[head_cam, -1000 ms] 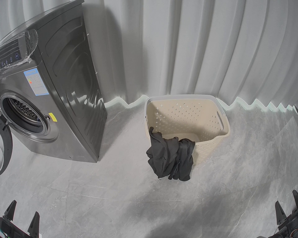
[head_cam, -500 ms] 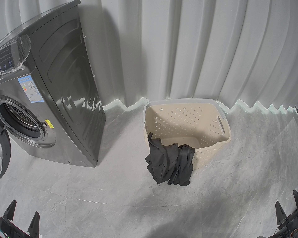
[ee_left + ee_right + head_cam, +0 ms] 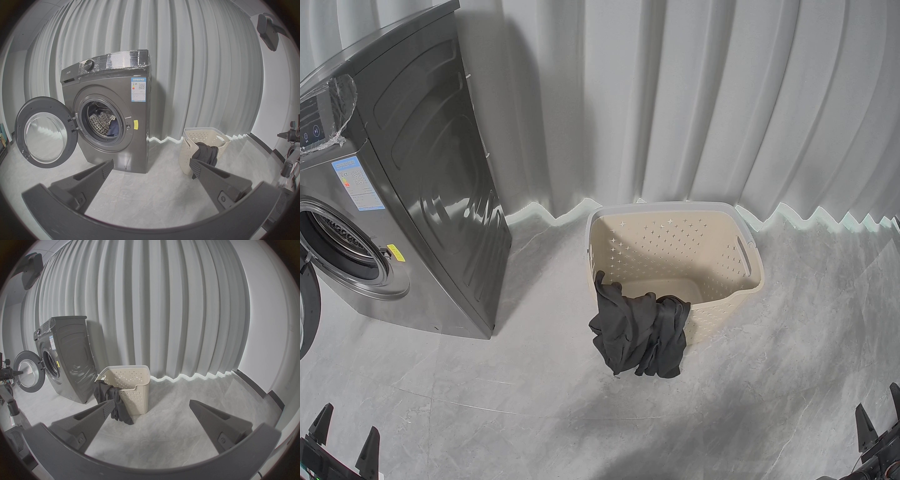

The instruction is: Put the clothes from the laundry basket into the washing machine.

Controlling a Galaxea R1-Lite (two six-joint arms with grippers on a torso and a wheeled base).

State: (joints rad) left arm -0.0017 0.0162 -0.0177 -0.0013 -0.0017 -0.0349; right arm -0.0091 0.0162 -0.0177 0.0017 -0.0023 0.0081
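Observation:
A cream laundry basket (image 3: 700,250) stands on the grey floor ahead of me. A dark garment (image 3: 640,334) hangs over its near rim, down the outside wall; the same garment (image 3: 205,154) (image 3: 113,397) shows in both wrist views. The grey washing machine (image 3: 419,187) stands at the left with its round door (image 3: 43,132) swung open, and some dark cloth lies inside the drum (image 3: 103,122). My left gripper (image 3: 344,431) is low at the near left, open and empty. My right gripper (image 3: 881,409) is low at the near right, also open and empty, far from the basket.
White pleated curtains (image 3: 687,94) close off the back behind the basket and machine. Bare grey floor (image 3: 550,400) lies between me, the basket and the machine. The open machine door juts out at the far left edge (image 3: 307,312).
The whole head picture has shifted a little, so the camera has moved: the machine sits further left and the basket slightly lower. Both grippers keep their places in the picture.

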